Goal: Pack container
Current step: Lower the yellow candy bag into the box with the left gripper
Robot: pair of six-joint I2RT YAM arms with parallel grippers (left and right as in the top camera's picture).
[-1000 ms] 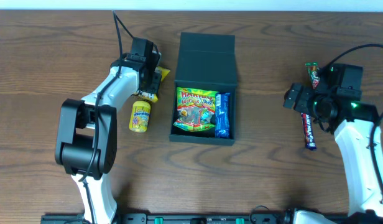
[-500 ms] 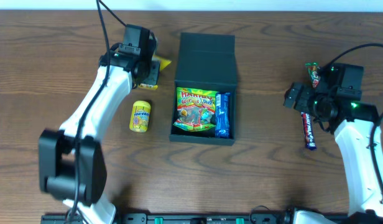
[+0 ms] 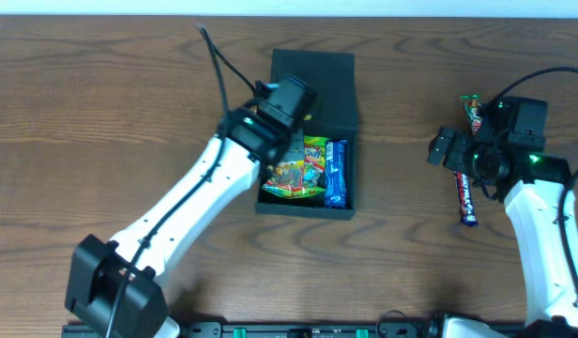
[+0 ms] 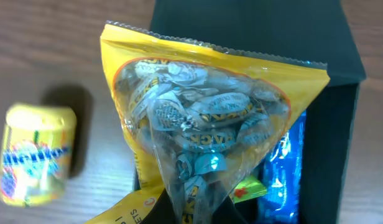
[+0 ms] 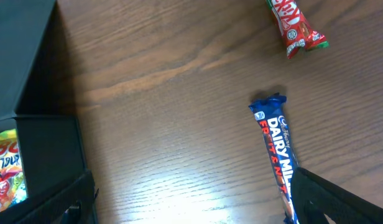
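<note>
The container (image 3: 341,122) is a dark box with its flap lid (image 3: 317,68) open at the back. It holds a Haribo packet (image 3: 294,183) and a blue packet (image 3: 337,174). My left gripper (image 3: 287,115) is over the container's left half, shut on a yellow-and-clear bag of wrapped sweets (image 4: 204,124) that hangs above the box opening. My right gripper (image 5: 198,208) is open and empty above the table, right of the container. A Dairy Milk bar (image 5: 275,146) lies beside its right finger.
A yellow Mentos tub (image 4: 35,155) lies on the table left of the container; in the overhead view my left arm hides it. A red KitKat (image 3: 472,111) lies at the back right, and the Dairy Milk bar (image 3: 466,199) lies in front of it.
My left arm has swung right from the table left of the box, carrying the yellow bag over the container. The right arm has not moved.
</note>
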